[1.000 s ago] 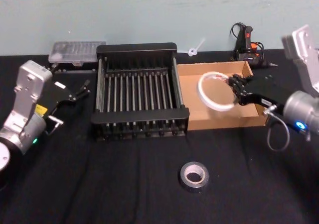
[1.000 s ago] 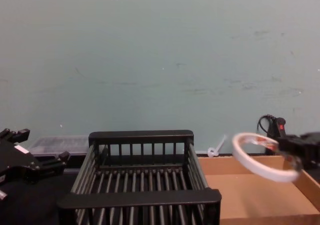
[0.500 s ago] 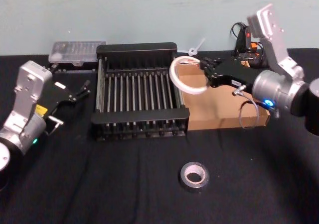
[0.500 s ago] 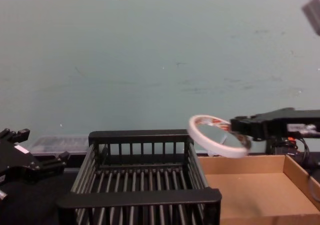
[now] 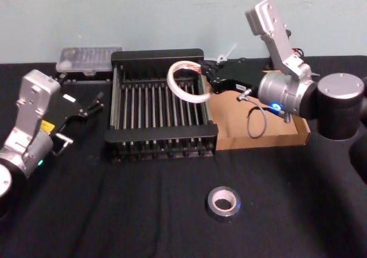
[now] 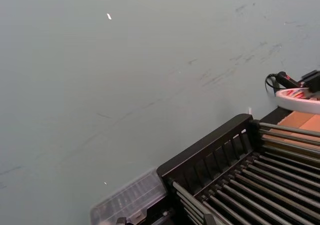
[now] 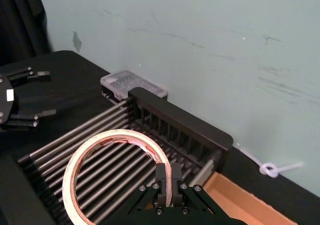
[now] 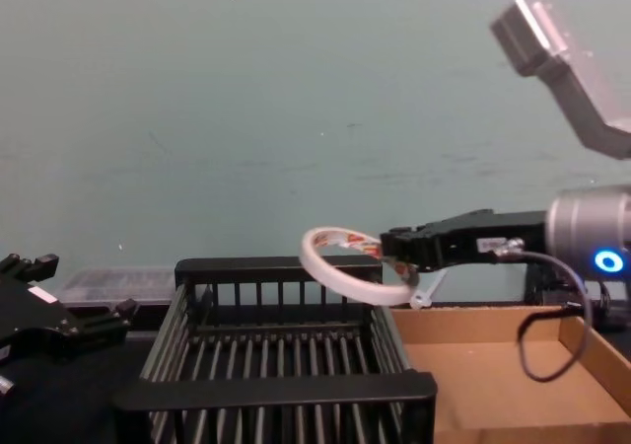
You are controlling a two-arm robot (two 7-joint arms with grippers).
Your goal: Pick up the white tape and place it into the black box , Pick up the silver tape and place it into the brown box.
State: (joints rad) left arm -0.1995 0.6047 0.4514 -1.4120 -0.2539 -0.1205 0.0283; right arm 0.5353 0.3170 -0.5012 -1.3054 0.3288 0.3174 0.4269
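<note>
Black cloth (image 5: 143, 212) is covering the table under a pale green wall, and over it the right gripper (image 5: 207, 74) is holding the white tape (image 5: 184, 81) out past its fingertips, above the right half of the black box (image 5: 160, 135). Its fingers are pinching the ring's wall from both sides, one inside the hole and one outside, as the right wrist view shows (image 7: 169, 185); that grip is leaving the rest of the ring hanging free beyond the fingers, slightly tilted, with nothing under it but the box's slatted floor. The roll is riding above the rim rather than touching it, so judging by this it is being lined up for release into the box.

Behind the wrist, the brown box (image 5: 292, 137) is lying beside the black one, its floor bare. The silver tape (image 5: 223, 203) is lying flat on the cloth, well short of the fingers and nearer the robot, waiting for the second half of the job.

Off to the other side, the left gripper (image 5: 94, 104) is resting with its fingers apart, holding nothing, near the black box's left wall.
</note>
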